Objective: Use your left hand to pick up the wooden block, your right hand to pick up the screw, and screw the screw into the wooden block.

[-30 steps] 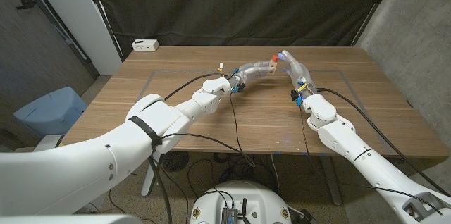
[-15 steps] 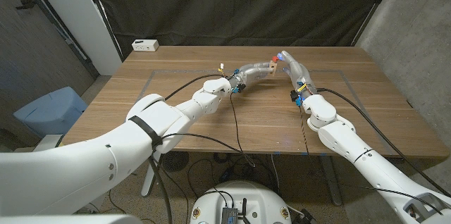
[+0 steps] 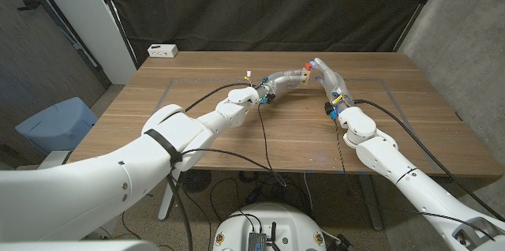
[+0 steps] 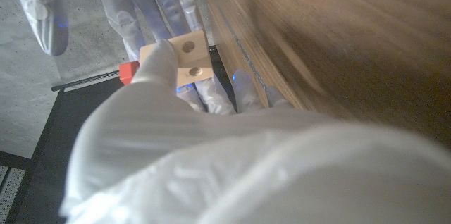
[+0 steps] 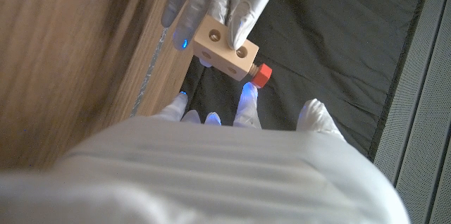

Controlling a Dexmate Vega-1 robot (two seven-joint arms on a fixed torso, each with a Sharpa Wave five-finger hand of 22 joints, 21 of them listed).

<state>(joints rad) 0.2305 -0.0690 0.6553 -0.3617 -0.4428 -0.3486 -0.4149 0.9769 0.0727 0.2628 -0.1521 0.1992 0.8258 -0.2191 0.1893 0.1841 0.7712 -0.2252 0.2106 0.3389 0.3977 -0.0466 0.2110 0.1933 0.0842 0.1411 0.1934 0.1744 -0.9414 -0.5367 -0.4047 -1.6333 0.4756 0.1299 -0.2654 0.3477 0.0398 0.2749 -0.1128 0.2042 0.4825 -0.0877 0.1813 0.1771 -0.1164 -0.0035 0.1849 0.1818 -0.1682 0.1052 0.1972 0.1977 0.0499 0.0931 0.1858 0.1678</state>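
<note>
Gripping the wooden block (image 5: 224,46), the left hand (image 3: 286,80) meets the right hand (image 3: 327,73) reaching its open fingers to the red-headed screw (image 5: 259,75).

A robotics lab or test bay, not a home — a bare wooden table (image 3: 237,136) stands against a black curtain (image 3: 260,6) hung across the top of the frame, with grey panelled walls (image 3: 465,38) at the right. Loose cables (image 3: 260,176) trail under the table's near edge — a small white box (image 3: 162,50) sits at its far left corner, and a blue bin (image 3: 55,125) stands on the floor at the left.
</note>
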